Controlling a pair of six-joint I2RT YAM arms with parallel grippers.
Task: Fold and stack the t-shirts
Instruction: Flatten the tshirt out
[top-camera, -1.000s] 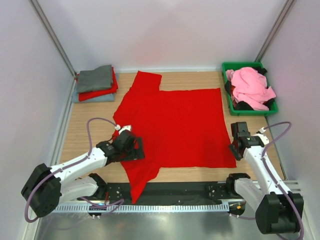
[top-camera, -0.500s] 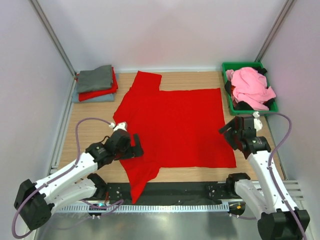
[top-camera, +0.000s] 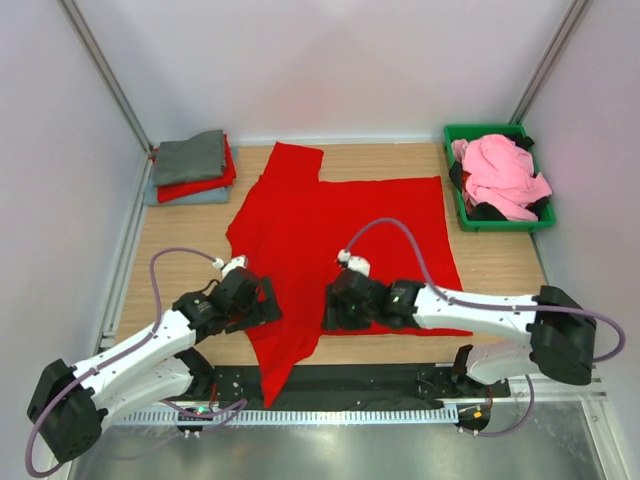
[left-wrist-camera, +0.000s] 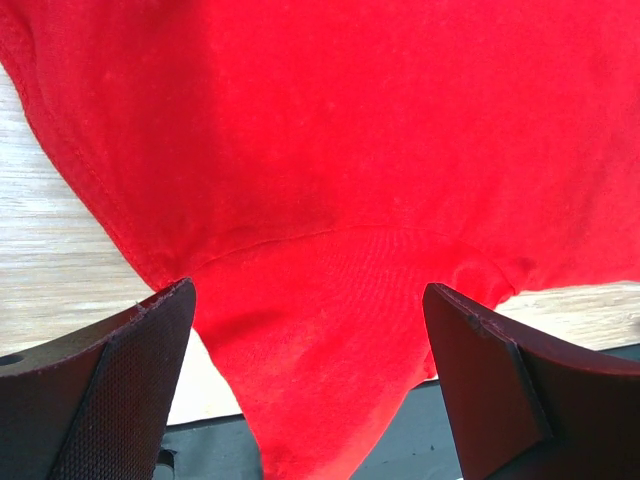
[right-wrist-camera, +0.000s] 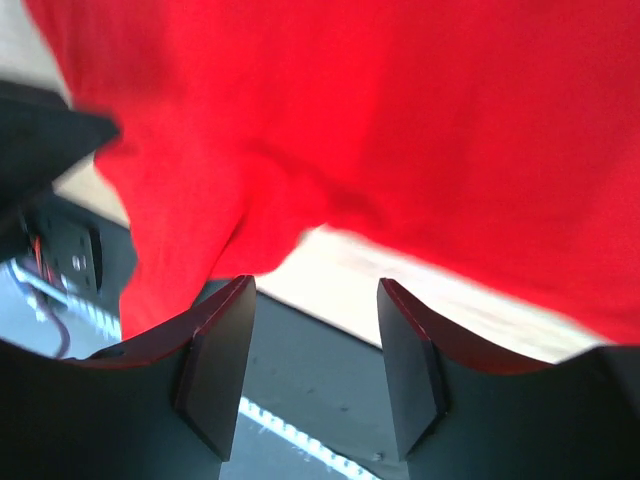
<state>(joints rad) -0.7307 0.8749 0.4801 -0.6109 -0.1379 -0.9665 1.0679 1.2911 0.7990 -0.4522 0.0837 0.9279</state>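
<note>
- Large bright red cloth t-shirt (top-camera: 350, 230) is lying spread flat, its body reaching under and beyond both sets of jaws. Its near sleeve (top-camera: 285, 345) is sitting between the two grippers and drooping over the table's near edge.
- Left gripper (top-camera: 262, 303) is sitting low at the sleeve's left side, jaws standing wide apart and gripping nothing. In the wrist view red cloth is filling the span between its fingers (left-wrist-camera: 110, 400), with the sleeve seam right ahead. Cannot tell whether it is touching the cloth.
- Right gripper (top-camera: 335, 312) is sitting low over the shirt's near hem, right of the sleeve, jaws partly parted with nothing between them. Red cloth is lying just ahead of its fingertips (right-wrist-camera: 215, 370); that view is blurred.
- Folded stack of grey, red and light blue-grey shirts (top-camera: 192, 168) is resting well beyond the left jaws.
- Crumpled pink shirt (top-camera: 500, 170) and a dark one (top-camera: 485, 211) are lying in a green plastic bin (top-camera: 500, 226), well beyond and right of the right jaws.
- Light wooden table (top-camera: 170, 250) is carrying everything; a black rail (top-camera: 380, 380) is running along its near edge, behind both jaws.
</note>
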